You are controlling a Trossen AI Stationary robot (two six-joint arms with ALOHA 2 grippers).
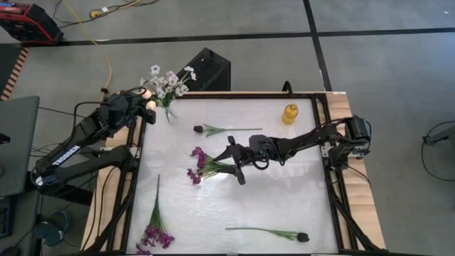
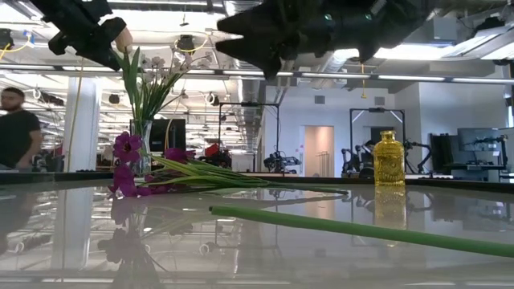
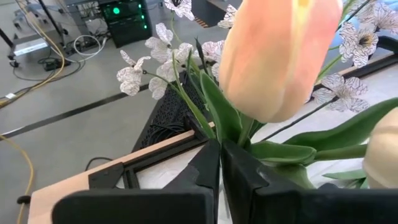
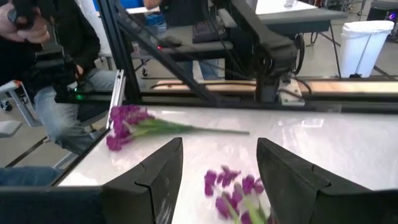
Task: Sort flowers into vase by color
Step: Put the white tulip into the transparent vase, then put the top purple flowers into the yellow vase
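A glass vase (image 1: 169, 112) at the table's far left corner holds white-blossomed flowers (image 1: 169, 80) and a peach tulip (image 3: 280, 56). My left gripper (image 3: 221, 163) is shut right behind the tulip's bud, beside the vase. A second pale bud (image 3: 382, 155) shows next to it. A purple bunch (image 1: 201, 166) lies flat on the table's middle. My right gripper (image 4: 217, 180) hangs open above the bunch's stems, well clear of the table in the low view, with its blossoms (image 4: 233, 193) showing between its fingers. My left gripper's shut fingertips (image 3: 239, 165) stand at the base of the peach tulip, where its leaves (image 3: 217, 112) come up. The fingers hide the stem there, so I cannot tell whether they touch it or hold it.
A dark-budded flower (image 1: 220, 129) lies toward the far side and another (image 1: 274, 232) near the front edge. A second purple flower (image 1: 155, 226) lies at the front left. A yellow bottle (image 1: 289, 114) stands far right. People are beyond the table's left side.
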